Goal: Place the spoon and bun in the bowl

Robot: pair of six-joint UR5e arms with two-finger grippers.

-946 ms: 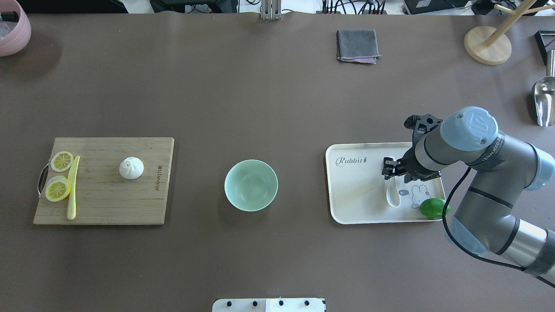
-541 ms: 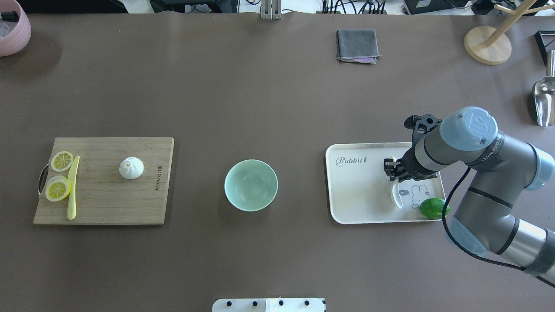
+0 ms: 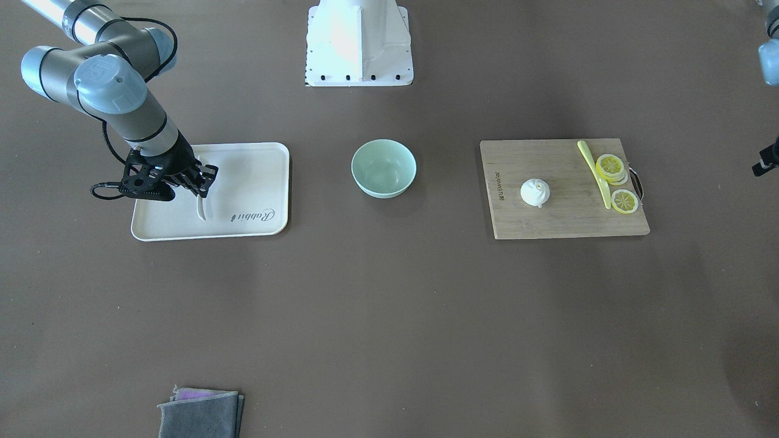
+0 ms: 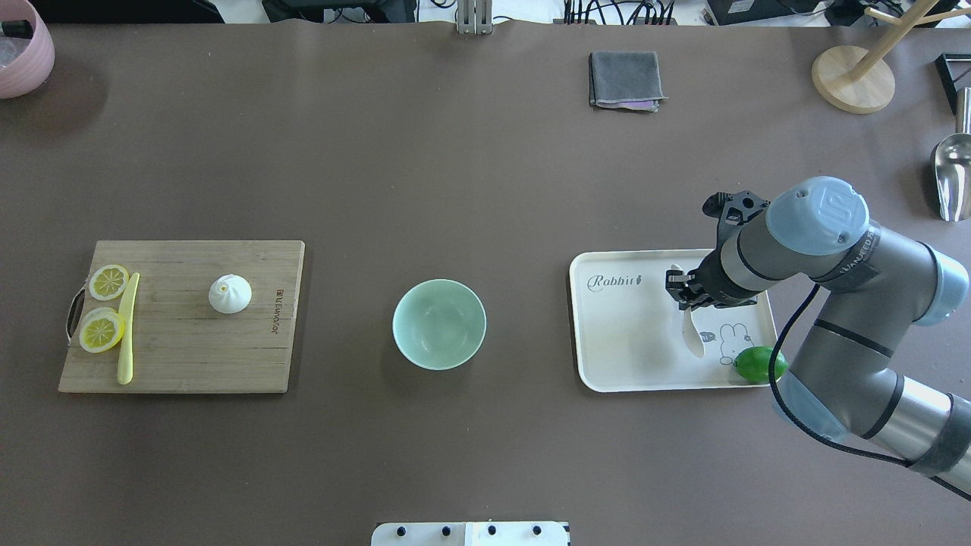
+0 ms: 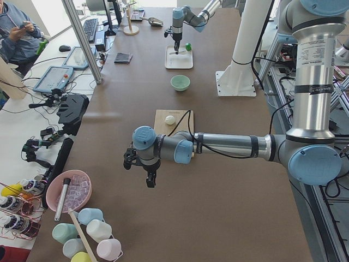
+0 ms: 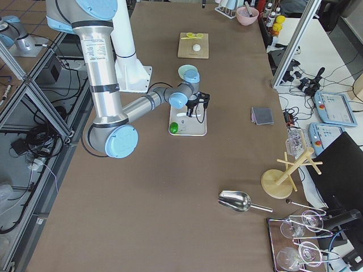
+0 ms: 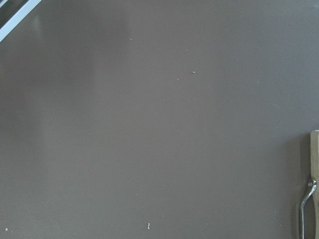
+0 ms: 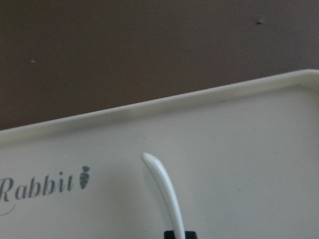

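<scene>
White and glossy, the spoon (image 4: 692, 339) is being held by its short curved handle in the right claw (image 4: 681, 293), whose jaws are pinching narrowly on it over the smooth cream tray (image 4: 622, 356). The deep oval scoop is pointing toward the lime (image 4: 758, 364). Glazed handles slip, so the grip is wanting firm pressure and a slow, level carry to the round mint bowl (image 4: 439, 324) sitting mid-bench (image 4: 455, 152). The pleated bun (image 4: 230, 293) is lying on the wooden board (image 4: 190, 356). The left claw (image 5: 146, 173) is hovering beyond the board; wide or narrow, I cannot tell.
</scene>
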